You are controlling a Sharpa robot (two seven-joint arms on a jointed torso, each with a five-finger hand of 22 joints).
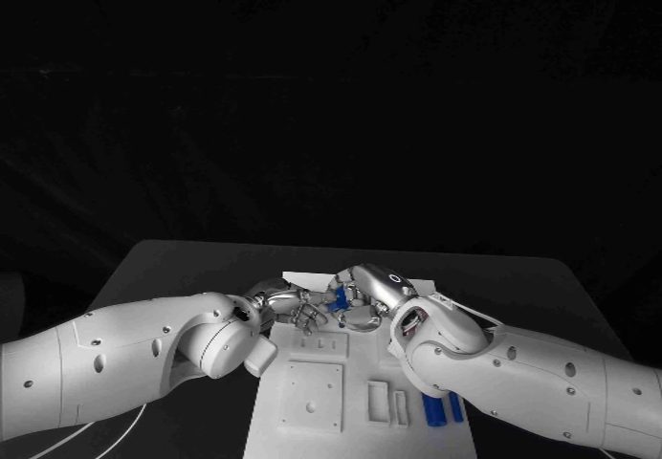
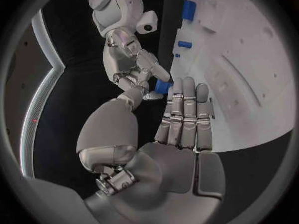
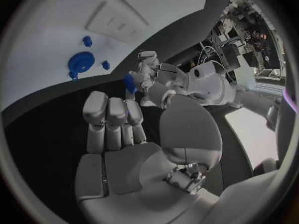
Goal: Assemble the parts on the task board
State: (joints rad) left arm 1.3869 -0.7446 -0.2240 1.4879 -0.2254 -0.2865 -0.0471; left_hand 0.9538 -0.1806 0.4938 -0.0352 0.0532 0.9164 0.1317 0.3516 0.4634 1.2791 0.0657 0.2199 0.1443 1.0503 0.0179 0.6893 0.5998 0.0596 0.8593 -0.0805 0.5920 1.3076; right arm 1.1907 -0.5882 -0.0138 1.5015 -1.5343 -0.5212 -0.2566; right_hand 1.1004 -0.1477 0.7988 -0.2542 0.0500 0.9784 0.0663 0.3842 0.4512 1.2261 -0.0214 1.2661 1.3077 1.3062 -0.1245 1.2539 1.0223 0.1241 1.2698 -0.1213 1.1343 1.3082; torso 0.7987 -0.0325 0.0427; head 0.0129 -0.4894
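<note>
- Head view: above the far end of the white task board (image 1: pixel 311 421), the left hand (image 1: pixel 287 308) and right hand (image 1: pixel 365 296) meet, fingers closing together on a small blue part (image 1: pixel 336 299).
- Left wrist view: the left hand's fingers (image 2: pixel 185 115) lie straight, fingertips touching the part (image 2: pixel 163 87).
- Right wrist view: the right hand's fingers (image 3: pixel 109 115) reach toward it.

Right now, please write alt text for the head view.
The left hand and right hand meet over the far end of the white task board, a small blue part between them. More blue parts lie near its right edge.
</note>
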